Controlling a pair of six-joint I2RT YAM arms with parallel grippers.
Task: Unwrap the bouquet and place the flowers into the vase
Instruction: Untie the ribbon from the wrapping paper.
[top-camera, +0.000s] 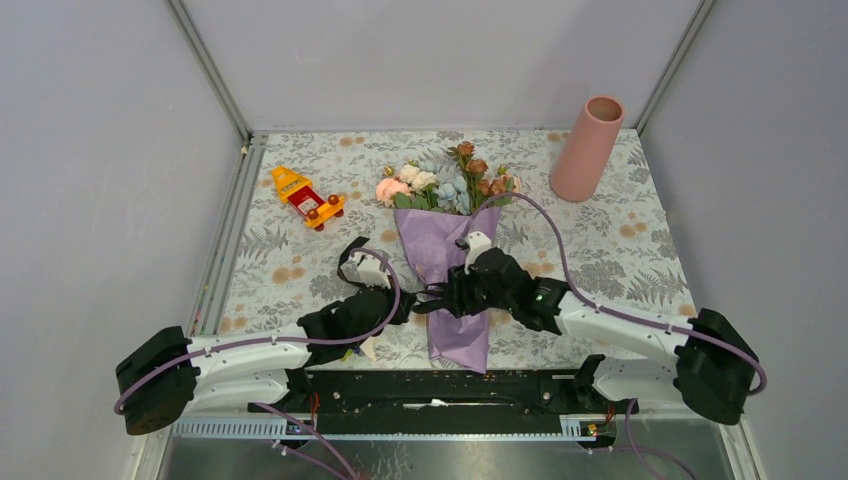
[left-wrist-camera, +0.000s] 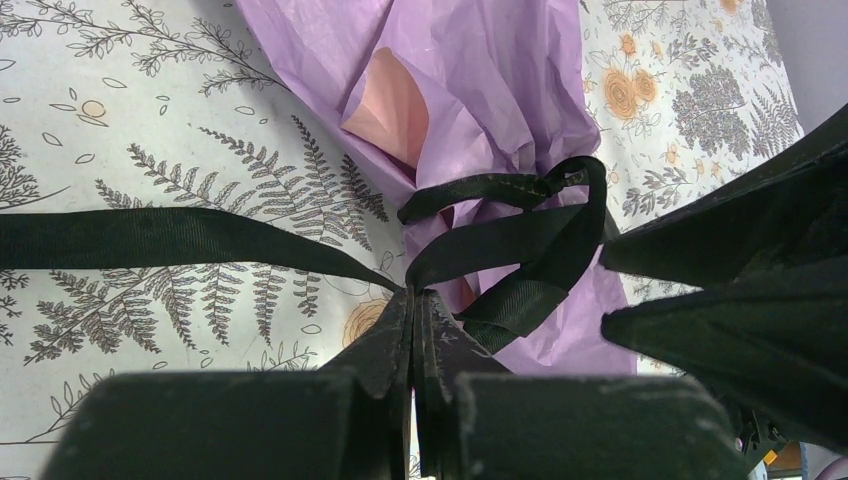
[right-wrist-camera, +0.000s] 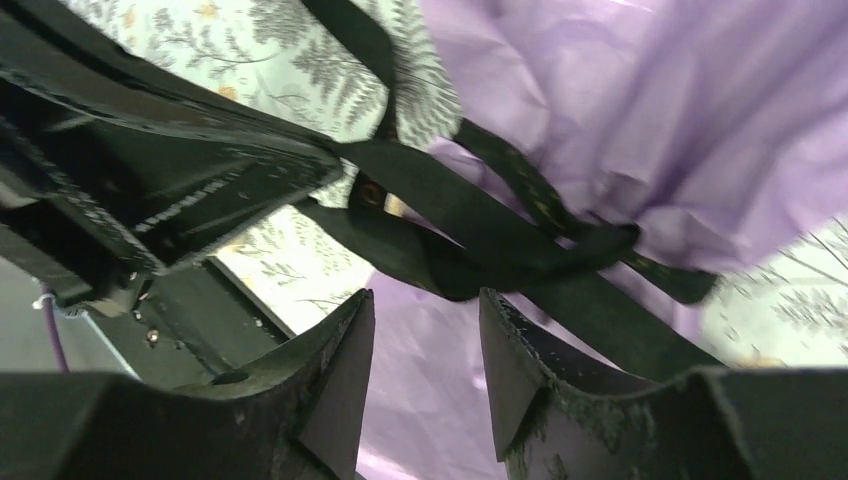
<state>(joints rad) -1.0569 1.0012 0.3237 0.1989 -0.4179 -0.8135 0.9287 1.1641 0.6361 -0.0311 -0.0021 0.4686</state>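
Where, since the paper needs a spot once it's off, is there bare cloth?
Free: right of the bouquet, between vase and right arm; the left strip between toy and left arm. Crowded: the middle, where both arms meet at the ribbon.

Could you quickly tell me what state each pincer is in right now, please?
Left pincer: closed on the black ribbon.
Right pincer: open, holding nothing.

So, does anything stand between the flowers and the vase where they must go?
No object lies on the cloth between the flowers and the vase. Only the right arm's purple cable arcs above that stretch. The yellow toy sits on the opposite side.
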